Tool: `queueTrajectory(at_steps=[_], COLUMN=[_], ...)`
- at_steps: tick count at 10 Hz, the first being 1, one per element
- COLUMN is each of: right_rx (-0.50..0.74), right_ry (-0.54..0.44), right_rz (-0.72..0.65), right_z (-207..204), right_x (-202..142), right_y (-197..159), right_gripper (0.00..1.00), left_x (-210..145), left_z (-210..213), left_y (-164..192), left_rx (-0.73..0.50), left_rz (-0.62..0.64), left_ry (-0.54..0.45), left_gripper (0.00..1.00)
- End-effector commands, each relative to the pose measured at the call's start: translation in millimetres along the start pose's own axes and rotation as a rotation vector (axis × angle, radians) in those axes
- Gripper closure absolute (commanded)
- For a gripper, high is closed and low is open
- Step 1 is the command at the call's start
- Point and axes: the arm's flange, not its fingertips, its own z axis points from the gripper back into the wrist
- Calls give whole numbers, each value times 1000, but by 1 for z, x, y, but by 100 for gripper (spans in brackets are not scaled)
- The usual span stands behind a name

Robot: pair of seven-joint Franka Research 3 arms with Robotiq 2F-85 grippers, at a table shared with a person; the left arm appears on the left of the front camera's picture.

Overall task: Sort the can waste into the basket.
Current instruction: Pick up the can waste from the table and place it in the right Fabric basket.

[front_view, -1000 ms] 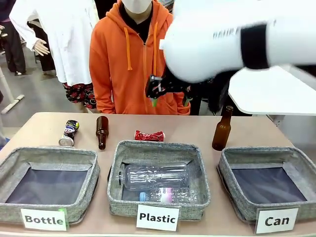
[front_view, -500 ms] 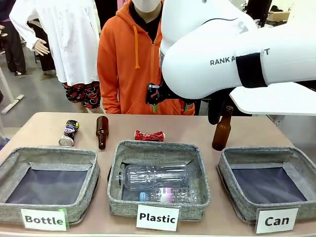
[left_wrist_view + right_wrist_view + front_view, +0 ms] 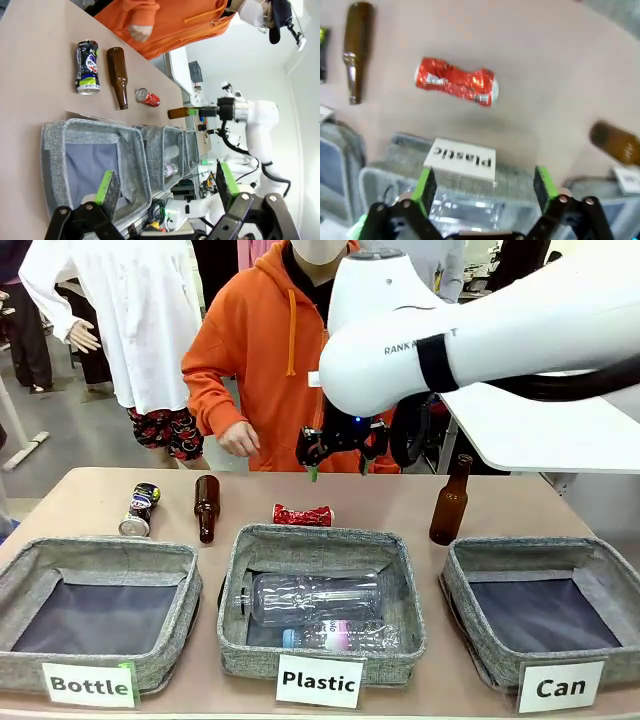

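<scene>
Tan table (image 3: 560,512) spans the lower half of the front view; a person (image 3: 265,360) in an orange hoodie stands at its far edge, one hand (image 3: 240,438) lowered toward the top. White right arm (image 3: 480,335) fills the upper right and reaches across the middle. Three grey baskets line the near edge: Bottle basket (image 3: 100,548) lower left, dark lining bare; Plastic basket (image 3: 320,536) centre, holding clear plastic bottles (image 3: 315,597); Can basket (image 3: 530,548) lower right, white card (image 3: 560,687) on its front, nothing inside. Lying brown bottle (image 3: 207,507) left of centre, upright brown bottle (image 3: 450,502) right of centre. Both cans are on the bare table: red can (image 3: 302,514), crushed, just behind the Plastic basket's far rim; black can (image 3: 140,508) at left, near the lying bottle. Empty right gripper (image 3: 338,468) hangs above the red can, well clear, jaws apart; its wrist view puts that can in the upper centre. Empty left gripper (image 3: 167,182) sits at the bottom of its own view, jaws apart. Judgement: approach to the first pick, nothing sorted yet. Next move calls for a descent onto the red can; the closing line looks parallel to its length, so a wrist roll seems needed, then a carry to the lower right.
</scene>
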Motion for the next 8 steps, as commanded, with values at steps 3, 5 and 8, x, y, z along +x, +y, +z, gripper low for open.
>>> queueTrajectory(at_steps=[3, 5, 8], right_rx=[137, 217, 218], right_ry=[120, 237, 248], right_rz=[21, 243, 629], right_z=[-38, -34, -40], right_x=[43, 39, 39], right_y=[-16, -21, -31], right_gripper=[0, 0, 0], left_x=[0, 0, 0], left_z=[1, 1, 1], left_y=[-1, -1, -1], left_rx=[-15, -15, -15], left_rz=[-20, -20, -20], left_ry=[0, 0, 0], left_gripper=[0, 0, 0])
